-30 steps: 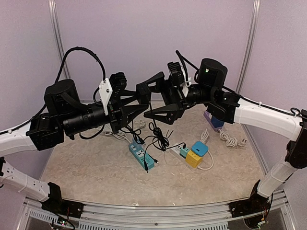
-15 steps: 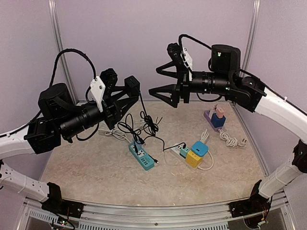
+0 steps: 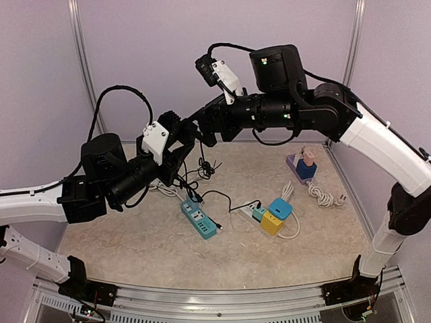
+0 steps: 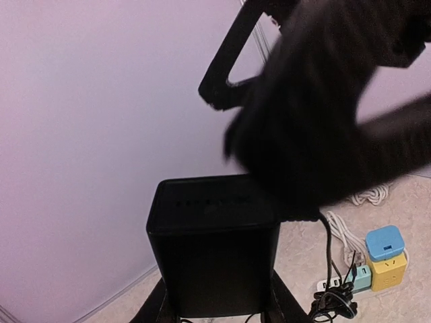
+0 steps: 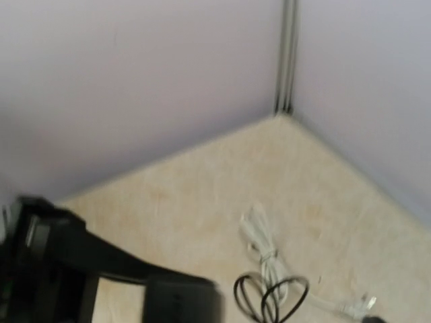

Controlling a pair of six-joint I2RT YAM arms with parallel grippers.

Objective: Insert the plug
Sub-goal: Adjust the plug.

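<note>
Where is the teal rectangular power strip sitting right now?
In the top view, the teal rectangular power strip lies on the beige table left of centre, with the yellow-and-blue cube adapter to its right.

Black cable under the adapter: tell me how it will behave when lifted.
The black cable is probably floppy: it droops in loose loops below the black adapter and trails onto the table. It looks thin and light, so it should follow the adapter easily. Its loops hang close to the teal power strip, so it may snag there.

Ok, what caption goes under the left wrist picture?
Left hand grips a black boxy plastic adapter; blurred right hand looms above.
</note>
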